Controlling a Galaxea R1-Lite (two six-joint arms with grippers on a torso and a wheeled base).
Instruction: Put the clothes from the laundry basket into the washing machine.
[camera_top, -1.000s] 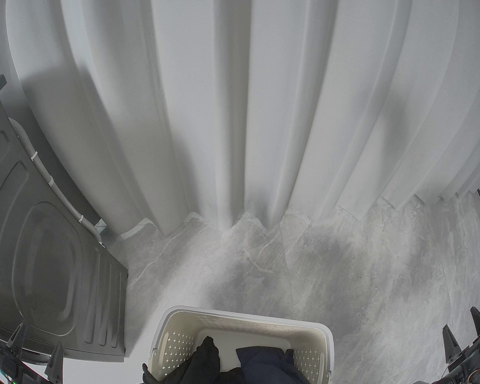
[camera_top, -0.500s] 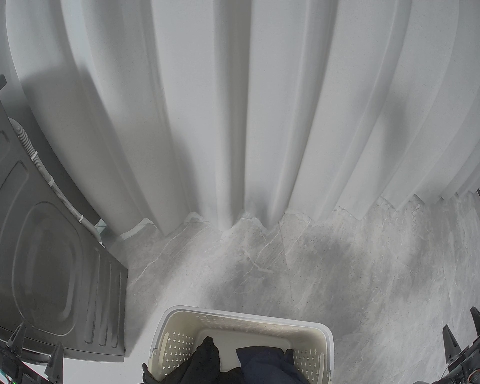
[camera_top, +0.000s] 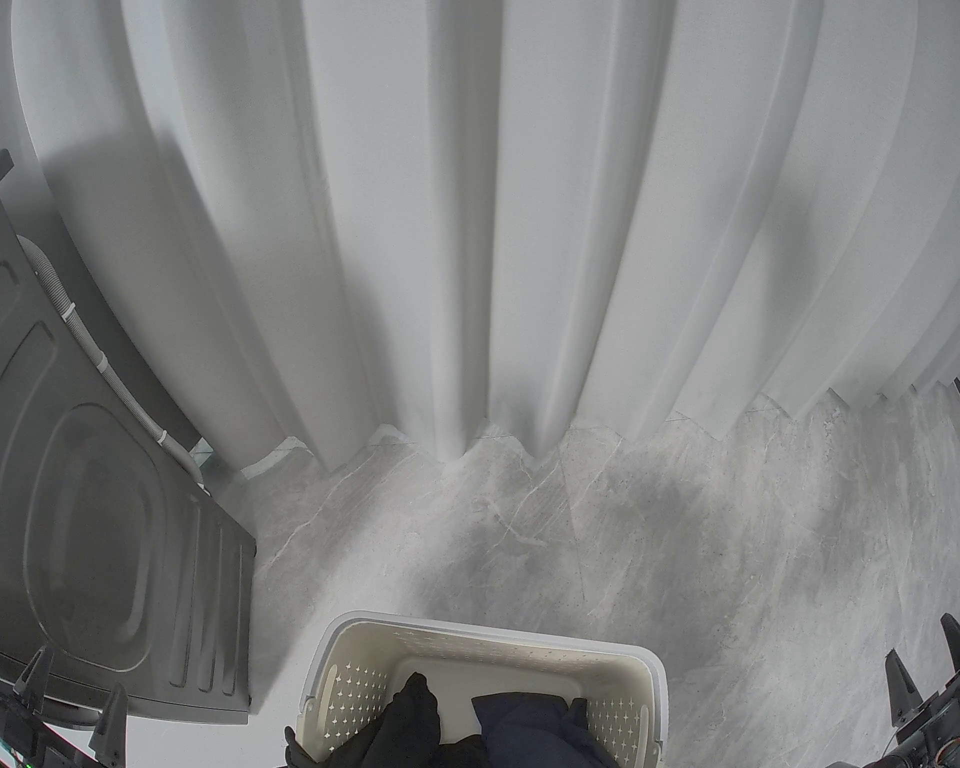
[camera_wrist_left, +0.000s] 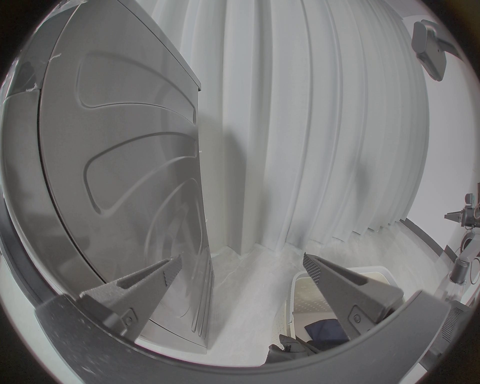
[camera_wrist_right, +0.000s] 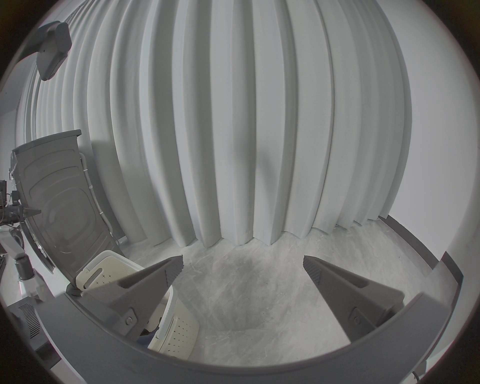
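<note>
Nothing has shifted since a second ago, and both arms hang where they were. The cream laundry basket (camera_top: 487, 634) stands on the grey floor (camera_top: 720, 560), near the grey washing machine (camera_top: 100, 560) on its left. Inside, a black garment (camera_top: 405, 725) and a navy garment (camera_top: 530, 728) lie heaped side by side. The left end effector (camera_wrist_left: 240, 262) and right end effector (camera_wrist_right: 242, 262) both gape wide, gripping nothing.
</note>
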